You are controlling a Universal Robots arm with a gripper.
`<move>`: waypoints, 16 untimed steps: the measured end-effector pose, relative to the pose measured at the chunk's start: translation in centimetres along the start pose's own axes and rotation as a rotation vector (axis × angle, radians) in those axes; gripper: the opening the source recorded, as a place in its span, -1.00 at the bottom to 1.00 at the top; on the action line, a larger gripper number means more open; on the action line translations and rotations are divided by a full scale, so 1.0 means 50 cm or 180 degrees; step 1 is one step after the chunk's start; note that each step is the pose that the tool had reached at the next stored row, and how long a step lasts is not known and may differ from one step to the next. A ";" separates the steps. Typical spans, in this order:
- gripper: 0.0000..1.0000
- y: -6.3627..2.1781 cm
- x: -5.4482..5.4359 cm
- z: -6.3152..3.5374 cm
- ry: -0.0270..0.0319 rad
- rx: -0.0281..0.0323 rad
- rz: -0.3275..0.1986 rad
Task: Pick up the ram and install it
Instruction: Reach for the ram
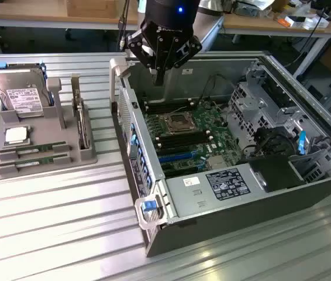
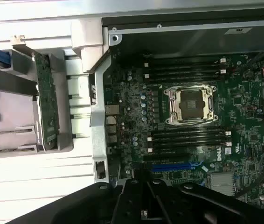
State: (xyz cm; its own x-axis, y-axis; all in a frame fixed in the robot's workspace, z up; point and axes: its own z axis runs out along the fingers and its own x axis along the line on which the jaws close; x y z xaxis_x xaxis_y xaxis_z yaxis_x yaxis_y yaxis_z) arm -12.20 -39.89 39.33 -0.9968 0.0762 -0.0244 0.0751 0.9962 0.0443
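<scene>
In the exterior view, the end effector (image 1: 158,75) is seen hanging over the far edge of the open computer case (image 1: 253,199), well apart from the grey tray (image 1: 42,167) on the bench (image 1: 54,234), where the ram (image 1: 34,147) lies in its slot; the end effector is shut. A crossing to the tray could be spoiled by the case wall (image 1: 131,137) between them being clipped. In the wrist view, the end effector (image 2: 143,205) is shown above the motherboard (image 2: 132,102), with black memory slots (image 2: 188,137) just beside the open processor socket (image 2: 190,105). A skewed grasp on so thin a stick could let it be tilted, jammed against a slot, or dropped onto the exposed socket.
</scene>
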 end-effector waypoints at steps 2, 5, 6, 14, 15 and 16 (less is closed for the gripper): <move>-0.79 -0.001 0.013 0.000 0.0000 -0.0001 0.0000; -0.79 -0.002 0.027 -0.001 0.0000 0.0000 0.0000; -0.79 -0.002 0.030 -0.001 0.0000 0.0000 0.0000; -0.79 -0.004 0.057 -0.002 0.0000 0.0000 0.0000; -0.79 -0.005 0.060 -0.002 0.0000 0.0000 0.0000; -0.79 -0.005 0.064 -0.002 0.0000 0.0000 0.0000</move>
State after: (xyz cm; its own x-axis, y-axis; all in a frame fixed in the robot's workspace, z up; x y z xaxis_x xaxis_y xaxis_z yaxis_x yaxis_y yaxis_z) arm -15.39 -39.89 39.33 -0.9968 0.0763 -0.0245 0.0751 0.9962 0.0445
